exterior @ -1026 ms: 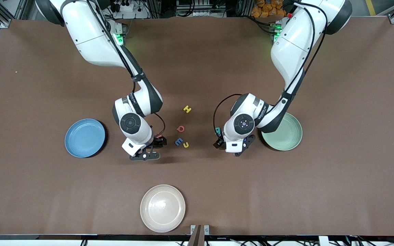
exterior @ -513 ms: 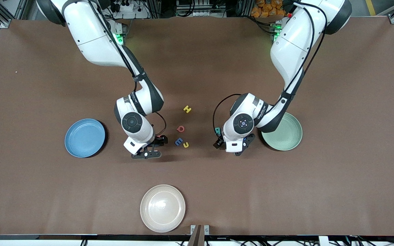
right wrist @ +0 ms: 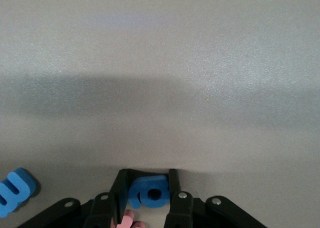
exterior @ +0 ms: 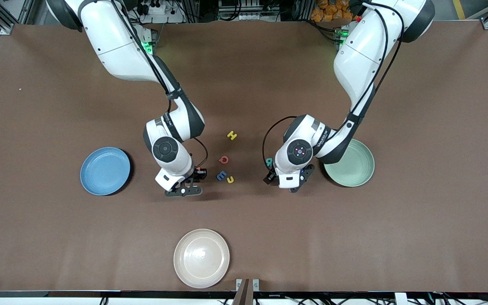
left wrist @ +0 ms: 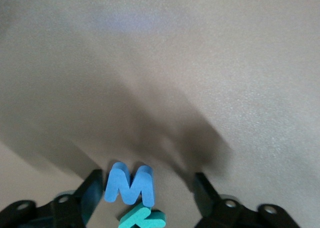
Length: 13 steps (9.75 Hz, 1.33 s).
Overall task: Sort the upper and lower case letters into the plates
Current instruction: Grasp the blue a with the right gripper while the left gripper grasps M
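Note:
My right gripper (right wrist: pixel 147 180) is down on the table beside the sky blue plate (exterior: pixel 105 170), shut on a blue lower case letter (right wrist: pixel 150 193); a red letter (right wrist: pixel 127 220) lies under the hand. My left gripper (left wrist: pixel 147 182) stands low next to the mint green plate (exterior: pixel 356 167), open around a blue M (left wrist: pixel 129 183). One finger (left wrist: pixel 92 193) is at the M's side, the other finger (left wrist: pixel 205 193) stands apart. A teal k (left wrist: pixel 142 219) touches the M. Between the arms lie a yellow H (exterior: pixel 232 135), a red letter (exterior: pixel 223 159), a blue letter (exterior: pixel 221 175) and a small yellow one (exterior: pixel 230 180).
A glossy cream plate (exterior: pixel 201 257) sits near the table's front edge, nearer the front camera than the letters. The left arm's elbow overhangs part of the green plate. Bare brown table surrounds the plates.
The right gripper's fingers have closed onto the blue lower case letter. The left gripper's fingers have drawn in toward the blue M. Both hands shifted only slightly.

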Motion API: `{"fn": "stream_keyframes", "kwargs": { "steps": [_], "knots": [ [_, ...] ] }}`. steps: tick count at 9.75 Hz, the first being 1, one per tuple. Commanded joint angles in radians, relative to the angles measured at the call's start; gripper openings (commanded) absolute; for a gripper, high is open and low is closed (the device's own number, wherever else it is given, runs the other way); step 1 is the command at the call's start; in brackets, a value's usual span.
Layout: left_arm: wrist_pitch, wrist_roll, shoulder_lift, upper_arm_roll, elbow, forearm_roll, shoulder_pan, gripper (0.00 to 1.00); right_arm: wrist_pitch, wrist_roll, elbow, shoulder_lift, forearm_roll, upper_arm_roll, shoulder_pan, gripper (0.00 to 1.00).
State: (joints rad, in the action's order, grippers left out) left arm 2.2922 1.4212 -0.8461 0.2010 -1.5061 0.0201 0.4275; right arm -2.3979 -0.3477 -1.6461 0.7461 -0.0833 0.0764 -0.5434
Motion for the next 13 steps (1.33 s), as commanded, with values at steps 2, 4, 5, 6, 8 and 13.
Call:
{"fn": "stream_keyframes", "kwargs": {
  "steps": [2, 4, 5, 6, 8, 13],
  "knots": [
    [0.007, 0.036, -0.011, -0.006, -0.006, -0.031, 0.011, 0.64, -0.014, -0.008, -0.021, -0.007, -0.023, 0.005, 0.003, 0.0],
    [0.007, 0.036, -0.013, -0.006, -0.006, -0.031, 0.011, 0.49, 0.04, 0.027, -0.021, -0.057, -0.021, 0.006, 0.04, 0.0],
    [0.007, 0.03, -0.011, -0.006, -0.006, -0.031, 0.011, 0.38, 0.084, 0.077, -0.032, -0.092, -0.021, 0.008, 0.069, 0.0],
    [0.007, 0.028, -0.011, -0.006, -0.005, -0.031, 0.011, 0.31, 0.098, 0.138, -0.058, -0.134, -0.02, 0.008, 0.104, 0.0],
    [0.006, 0.019, -0.007, -0.006, 0.003, -0.032, 0.001, 0.27, 0.102, 0.275, -0.13, -0.198, -0.02, 0.01, 0.195, 0.0],
    [-0.088, -0.08, 0.042, -0.002, 0.018, -0.032, -0.073, 0.27, 0.102, 0.528, -0.271, -0.293, -0.007, 0.016, 0.367, 0.0]
  ]
}}
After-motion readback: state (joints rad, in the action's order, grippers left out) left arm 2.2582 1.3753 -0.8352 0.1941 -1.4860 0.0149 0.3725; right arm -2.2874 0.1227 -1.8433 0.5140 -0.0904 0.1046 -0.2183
